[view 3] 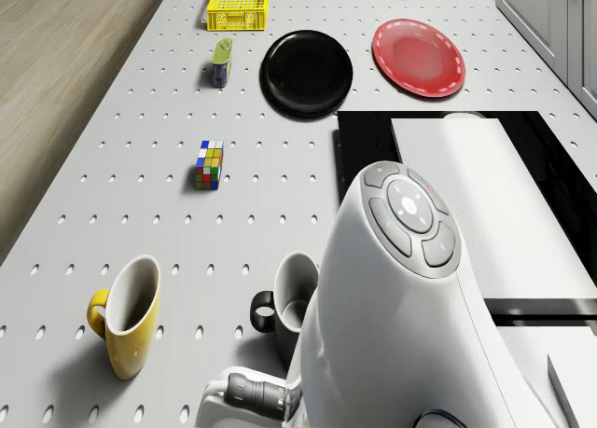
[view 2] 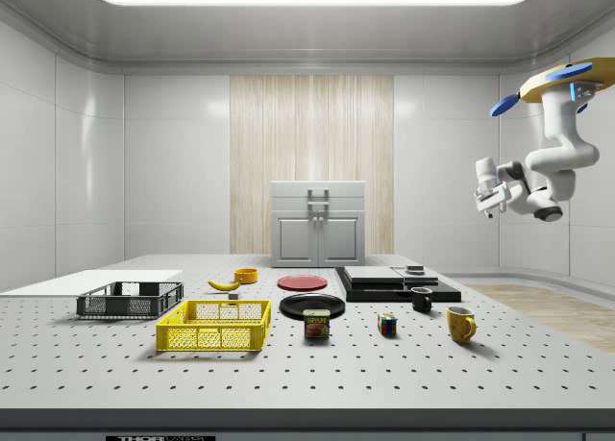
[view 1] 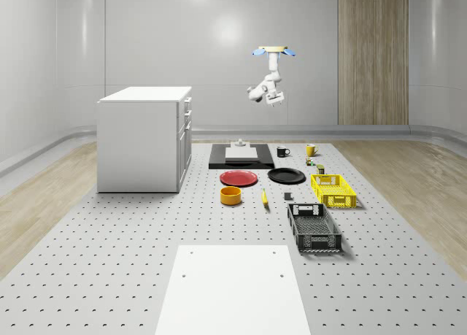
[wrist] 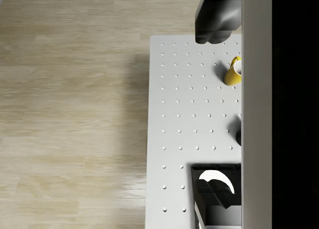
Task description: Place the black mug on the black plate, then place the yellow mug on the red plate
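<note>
Black and yellow mugs both stand upright on the perforated grey table [view 1: 109,247], near its far end in the whole-scene view: the black mug [view 1: 282,152] sits just beside the black platform [view 1: 241,160], and the yellow mug [view 1: 311,150] stands further toward that view's right, apart from it. In the drone view the black mug [view 3: 291,302] is partly covered by the white arm [view 3: 410,288], with the yellow mug [view 3: 129,327] beside it, handle turned away from the black mug. The black plate [view 1: 286,176] and the red plate [view 1: 239,178] lie flat side by side on the table, nearer the camera than the platform, and both are bare. A yellow crate [view 1: 333,190] and a black crate [view 1: 314,228] sit toward the whole-scene view's right, an orange bowl [view 1: 231,195] and a banana [view 1: 264,197] lie near the red plate, and a Rubik's cube [view 3: 210,164] and a small can [view 3: 221,62] stand between the mugs and the black plate. A white cabinet [view 1: 144,138] stands at the whole-scene view's left. The drone [view 1: 274,52] hovers high in the air over the table's far end, above the mugs, with the arm folded beneath it. The gripper [view 2: 487,199] hangs well above the table, holding nothing; whether its fingers are spread or closed cannot be told.
</note>
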You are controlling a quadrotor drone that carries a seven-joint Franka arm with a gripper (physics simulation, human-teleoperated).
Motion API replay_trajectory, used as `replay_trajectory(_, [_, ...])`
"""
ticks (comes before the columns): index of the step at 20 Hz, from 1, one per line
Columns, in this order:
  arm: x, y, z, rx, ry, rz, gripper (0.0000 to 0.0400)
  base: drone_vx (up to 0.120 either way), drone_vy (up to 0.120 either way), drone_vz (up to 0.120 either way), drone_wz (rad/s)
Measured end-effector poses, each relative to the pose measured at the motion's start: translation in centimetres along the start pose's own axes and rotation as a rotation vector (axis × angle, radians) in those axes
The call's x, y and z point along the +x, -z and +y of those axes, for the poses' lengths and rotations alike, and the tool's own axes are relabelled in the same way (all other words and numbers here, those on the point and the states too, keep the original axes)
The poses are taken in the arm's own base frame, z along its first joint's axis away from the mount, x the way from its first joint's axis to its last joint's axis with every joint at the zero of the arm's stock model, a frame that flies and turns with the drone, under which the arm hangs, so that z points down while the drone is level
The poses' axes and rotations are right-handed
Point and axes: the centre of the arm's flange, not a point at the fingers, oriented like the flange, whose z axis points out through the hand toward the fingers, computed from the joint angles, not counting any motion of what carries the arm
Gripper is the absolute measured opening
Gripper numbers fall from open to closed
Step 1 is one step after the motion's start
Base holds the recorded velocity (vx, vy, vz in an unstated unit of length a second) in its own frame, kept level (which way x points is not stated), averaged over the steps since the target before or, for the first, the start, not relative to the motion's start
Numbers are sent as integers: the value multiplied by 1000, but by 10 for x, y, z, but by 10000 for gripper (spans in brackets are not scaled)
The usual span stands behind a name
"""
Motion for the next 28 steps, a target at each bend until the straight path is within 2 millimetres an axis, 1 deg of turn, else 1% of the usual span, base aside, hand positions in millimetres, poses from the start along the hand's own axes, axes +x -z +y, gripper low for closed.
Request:
replay_trajectory(4, [-8,0,-8,-83,3,87,400,0,0,0,0])
replay_trajectory(10, [-14,-1,-13,-134,5,142,400,0,0,0,0])
replay_trajectory(14, [-15,-2,-15,-147,5,156,400,120,-110,0,0])
replay_trajectory(19, [-16,-2,-16,-155,5,164,400,120,-120,-112,0])
replay_trajectory(28, [-16,-2,-16,-159,5,169,400,120,-4,-120,0])
